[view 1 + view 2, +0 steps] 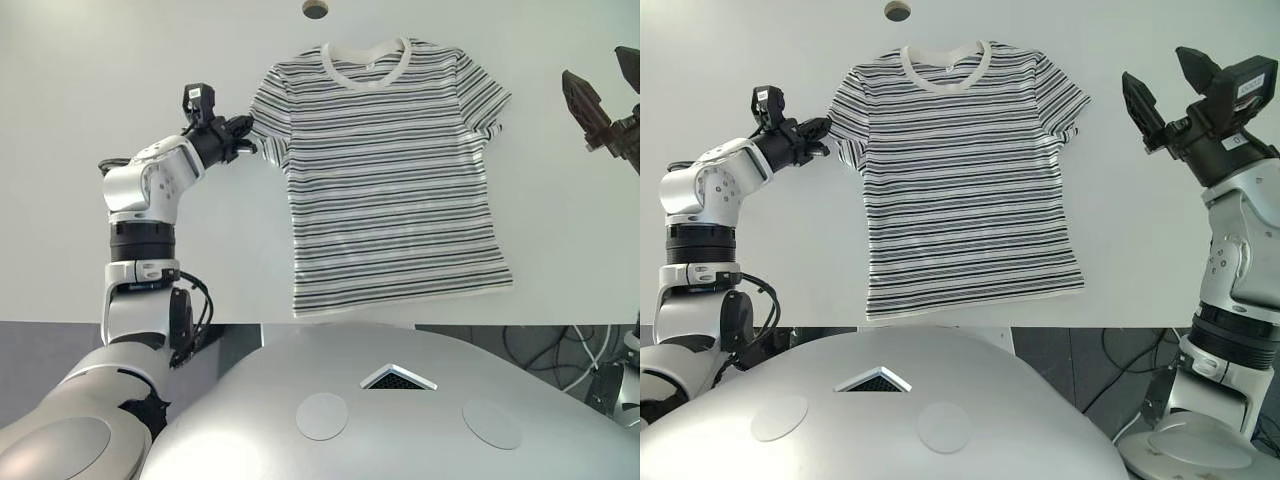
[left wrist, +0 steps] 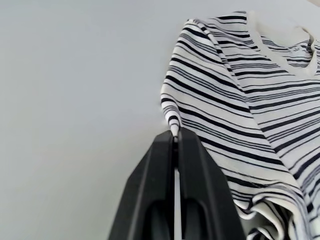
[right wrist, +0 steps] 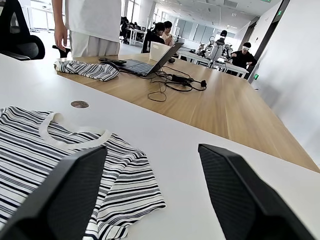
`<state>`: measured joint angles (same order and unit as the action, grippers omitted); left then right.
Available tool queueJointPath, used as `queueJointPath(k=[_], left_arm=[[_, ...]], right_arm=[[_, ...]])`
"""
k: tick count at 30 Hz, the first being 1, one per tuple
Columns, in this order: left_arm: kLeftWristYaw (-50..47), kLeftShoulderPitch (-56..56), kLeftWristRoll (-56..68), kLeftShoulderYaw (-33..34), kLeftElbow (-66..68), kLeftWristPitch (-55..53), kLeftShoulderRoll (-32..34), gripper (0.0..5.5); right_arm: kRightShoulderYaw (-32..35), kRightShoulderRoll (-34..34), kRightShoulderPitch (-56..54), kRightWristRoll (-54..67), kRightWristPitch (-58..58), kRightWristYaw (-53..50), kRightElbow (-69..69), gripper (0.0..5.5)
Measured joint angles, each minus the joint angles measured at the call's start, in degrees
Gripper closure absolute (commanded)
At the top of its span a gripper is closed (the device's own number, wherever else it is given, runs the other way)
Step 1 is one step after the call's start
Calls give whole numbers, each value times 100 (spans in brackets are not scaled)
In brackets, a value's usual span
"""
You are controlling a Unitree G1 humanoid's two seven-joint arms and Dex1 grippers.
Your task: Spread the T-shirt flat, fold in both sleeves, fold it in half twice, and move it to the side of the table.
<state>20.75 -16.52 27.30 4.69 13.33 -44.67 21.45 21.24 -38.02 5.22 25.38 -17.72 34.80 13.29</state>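
One step of four looks done: the striped T-shirt (image 1: pixel 385 170) is laid flat, collar away from the robot, in the middle of the white table (image 1: pixel 90 70). The first sleeve fold seems to be in hand, with the hem of the left sleeve (image 1: pixel 268 122) pinched between the closed fingers of the left gripper (image 1: pixel 245 135). The right gripper (image 1: pixel 1166 90) is held wide open and empty above the table, near the right sleeve (image 1: pixel 1065 103). Neither sleeve is folded in yet; both halvings and the move aside are left.
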Motion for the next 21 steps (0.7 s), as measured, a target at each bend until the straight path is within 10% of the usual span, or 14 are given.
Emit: queueJointPath(k=[21], left_arm=[[-455, -569, -320, -672, -941, -612, -1089, 549]], right_arm=[[-403, 334, -5, -302, 187, -29, -131, 206]])
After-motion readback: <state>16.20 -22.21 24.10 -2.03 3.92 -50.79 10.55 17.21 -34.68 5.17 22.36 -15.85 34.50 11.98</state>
